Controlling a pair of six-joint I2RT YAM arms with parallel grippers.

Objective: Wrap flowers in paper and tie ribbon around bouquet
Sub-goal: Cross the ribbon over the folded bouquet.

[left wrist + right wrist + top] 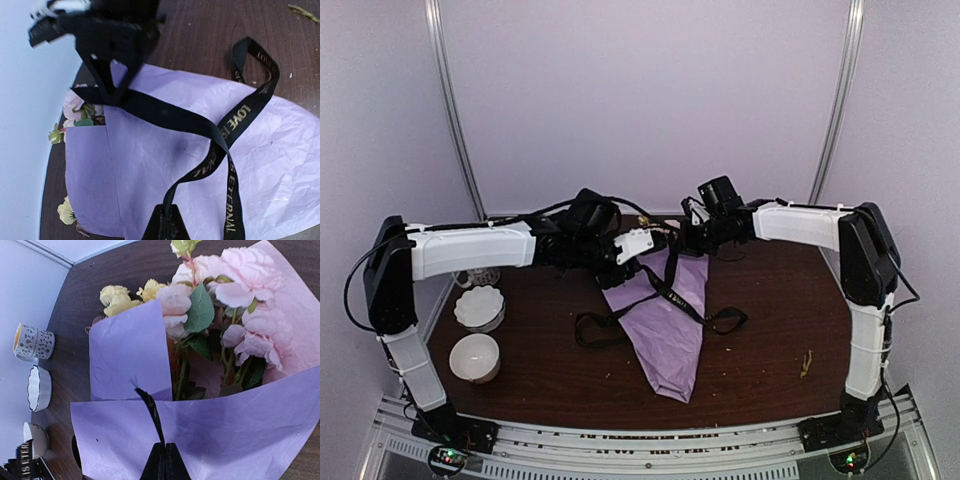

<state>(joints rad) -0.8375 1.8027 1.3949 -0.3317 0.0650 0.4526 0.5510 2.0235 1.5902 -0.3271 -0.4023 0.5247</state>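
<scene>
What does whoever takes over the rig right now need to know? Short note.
Grippers: left gripper shut on the ribbon; right gripper shut on another stretch of it, near the blooms.
Things: flowers lie inside the lilac paper, folded into a cone on the table.
Done: wrapping; ribbon laid across the paper, strands crossed.
Left: no tight knot visible, so tie the ribbon.

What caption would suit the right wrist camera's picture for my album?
Right pincer pinching a narrow black ribbon over crinkled lilac paper wrapped around pink and yellow flowers.
</scene>
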